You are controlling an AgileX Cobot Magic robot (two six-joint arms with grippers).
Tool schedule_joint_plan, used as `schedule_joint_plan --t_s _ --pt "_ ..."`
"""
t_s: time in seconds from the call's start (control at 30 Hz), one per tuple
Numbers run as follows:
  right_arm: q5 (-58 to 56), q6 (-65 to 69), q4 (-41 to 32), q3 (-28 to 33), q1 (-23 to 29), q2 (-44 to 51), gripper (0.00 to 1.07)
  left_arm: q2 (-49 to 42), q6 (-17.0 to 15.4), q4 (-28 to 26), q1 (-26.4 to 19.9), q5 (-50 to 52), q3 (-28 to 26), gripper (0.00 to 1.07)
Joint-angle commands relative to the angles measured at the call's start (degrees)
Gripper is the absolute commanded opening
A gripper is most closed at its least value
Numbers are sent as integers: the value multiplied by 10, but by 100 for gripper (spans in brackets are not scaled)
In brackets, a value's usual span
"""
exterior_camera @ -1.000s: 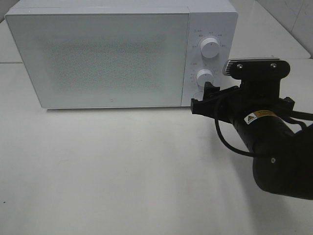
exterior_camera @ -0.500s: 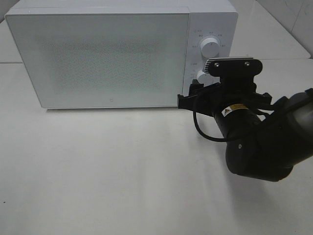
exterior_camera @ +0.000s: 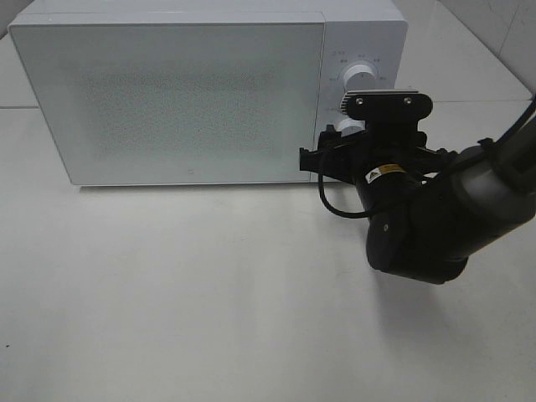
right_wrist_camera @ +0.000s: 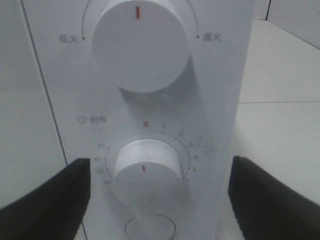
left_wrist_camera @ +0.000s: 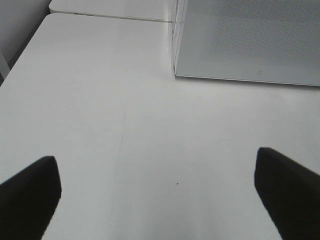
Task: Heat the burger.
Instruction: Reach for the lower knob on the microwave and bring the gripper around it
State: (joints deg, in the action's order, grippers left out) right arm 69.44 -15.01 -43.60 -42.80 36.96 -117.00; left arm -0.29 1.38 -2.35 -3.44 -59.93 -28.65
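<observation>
Right wrist view: right gripper (right_wrist_camera: 160,165) faces the lower dial (right_wrist_camera: 146,167), jaws spread astride it; left gripper (left_wrist_camera: 156,160) also spread

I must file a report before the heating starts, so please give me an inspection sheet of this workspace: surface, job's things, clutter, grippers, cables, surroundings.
Surface: white table, smooth, one tiny dark speck.
Job's things: burger not seen; white microwave with its door shut.
Clutter: nothing seen.
Grippers: right gripper open, fingers either side of the lower knob, not gripping it; left gripper open above the table, holding nothing.
Cables: black cable loops under the right wrist.
Surroundings: second white tabletop adjoins behind.
</observation>
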Motion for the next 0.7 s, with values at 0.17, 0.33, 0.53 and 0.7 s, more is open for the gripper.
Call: schedule_joint_plan --t_s 0.17,0.33,0.53,0.7 --pt "47 -1 11 -34 -7 -25 75 -14 -2 -1 -1 5 2 98" --pt "47 -1 15 -40 -19 -25 75 -14 -2 -1 -1 5 2 98" --pt "46 -1 15 -41 -22 -25 75 -14 -2 -1 -1 5 2 98" --pt "46 -1 15 -41 -22 -25 75 -14 -2 -1 -1 5 2 98"
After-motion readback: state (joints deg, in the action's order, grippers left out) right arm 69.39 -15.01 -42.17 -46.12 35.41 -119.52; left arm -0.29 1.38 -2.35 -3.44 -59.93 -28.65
